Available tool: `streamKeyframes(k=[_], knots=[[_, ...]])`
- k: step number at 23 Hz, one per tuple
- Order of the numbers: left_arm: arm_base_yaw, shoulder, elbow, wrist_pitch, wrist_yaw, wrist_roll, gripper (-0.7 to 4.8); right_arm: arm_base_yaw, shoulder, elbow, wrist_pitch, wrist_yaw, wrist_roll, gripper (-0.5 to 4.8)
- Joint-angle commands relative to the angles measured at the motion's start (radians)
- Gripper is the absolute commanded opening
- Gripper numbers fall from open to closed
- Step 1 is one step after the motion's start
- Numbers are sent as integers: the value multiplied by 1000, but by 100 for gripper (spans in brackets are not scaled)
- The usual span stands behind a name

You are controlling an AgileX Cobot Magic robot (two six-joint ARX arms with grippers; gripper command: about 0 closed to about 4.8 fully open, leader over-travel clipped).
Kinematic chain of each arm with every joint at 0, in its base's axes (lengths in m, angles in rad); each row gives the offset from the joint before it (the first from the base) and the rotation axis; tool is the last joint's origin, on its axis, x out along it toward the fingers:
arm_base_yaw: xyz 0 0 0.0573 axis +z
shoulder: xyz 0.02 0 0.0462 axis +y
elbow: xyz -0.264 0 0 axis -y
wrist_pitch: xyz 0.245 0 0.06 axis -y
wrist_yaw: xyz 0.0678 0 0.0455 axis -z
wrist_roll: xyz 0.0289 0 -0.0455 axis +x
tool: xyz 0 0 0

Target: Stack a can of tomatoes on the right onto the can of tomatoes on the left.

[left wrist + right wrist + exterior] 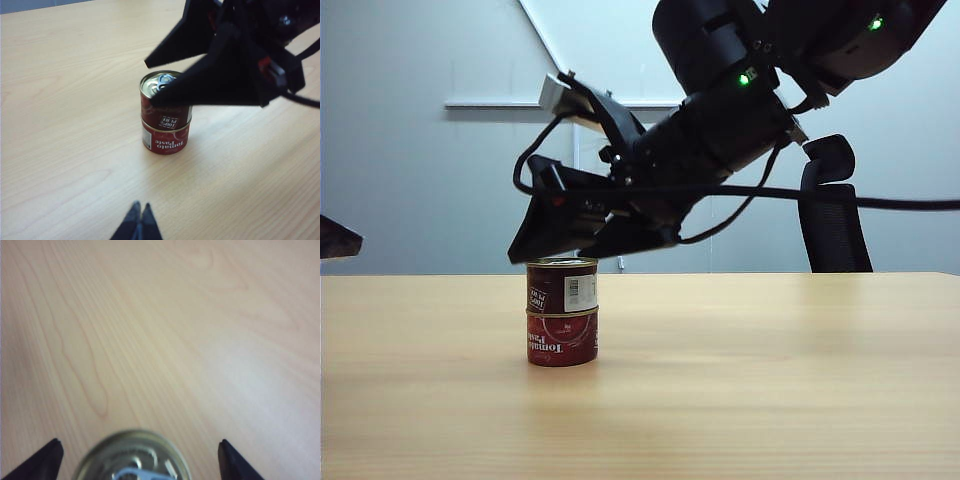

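We see a broad wooden table (pixel 770 380), pale and smooth with long streaks of grain, and we place everything else by the stack of cans that stands on it. Behind the stack rises a plain grey wall (pixel 410 160), and well off to the stack's right in the exterior view, beyond the table's far edge, stands a black office chair (pixel 832 210) with a mesh back. The bulky black right arm (pixel 740 110), glossy and rounded with small green lights, slopes down from the upper right toward the stack, trailing a black cable (pixel 880 202). Its right gripper (pixel 137 460) hangs directly above the stack with its wedge-shaped matte black fingers (pixel 200 85) spread wide; in the right wrist view they stand apart on either side of the lid, clear of it and holding nothing. The left gripper (pixel 137 220) is held above the table, well off to the stack's left in the exterior view, its two slim dark fingertips pressed together and empty. The lower can of tomatoes (pixel 562 340) is a short red cylinder resting on the table, its white label lettering upside down. The upper can of tomatoes (pixel 562 286) sits squarely on it, rims aligned, with a white barcode patch and a shiny metal lid bearing a pull ring (pixel 164 80).
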Motion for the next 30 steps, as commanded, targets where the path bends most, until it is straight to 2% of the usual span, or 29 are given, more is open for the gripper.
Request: streamKeyframes(k=[1, 4, 6, 7, 8, 9, 10, 14, 16, 17, 20, 26, 30], knots=[[2, 0, 3, 6, 1, 0, -4, 2, -43, 6, 93, -4, 57, 479], [32, 0, 3, 6, 15, 0, -4, 2, -151, 6, 169, -22, 194, 479], [97, 0, 3, 6, 54, 0, -4, 1, -237, 6, 183, -22, 245, 479], [146, 0, 3, 6, 76, 0, -4, -1, -289, 5, 183, -21, 259, 479], [236, 0, 3, 6, 105, 0, -4, -10, -373, 5, 174, -21, 259, 479], [295, 0, 3, 6, 115, 0, -4, -13, -424, 5, 162, -18, 257, 337], [386, -10, 3, 4, 114, 0, -4, -23, -502, 5, 131, -2, 256, 20], [526, -76, 3, -1, 106, 0, -4, -58, -646, 4, 43, 34, 254, -9], [574, -139, 3, -1, 106, 0, -4, -63, -732, 4, -54, 126, 253, -9], [593, -169, 3, 7, 106, 0, -4, -63, -780, 3, -122, 203, 238, -9], [607, -165, 3, 12, 106, 0, -4, -63, -824, 3, -196, 243, 199, -9], [607, -165, 3, 6, 107, 0, -4, -62, -866, 3, -322, 245, 202, -9], [606, -165, 3, 6, 107, 0, -4, -62, -868, 3, -343, 264, 201, -9]])
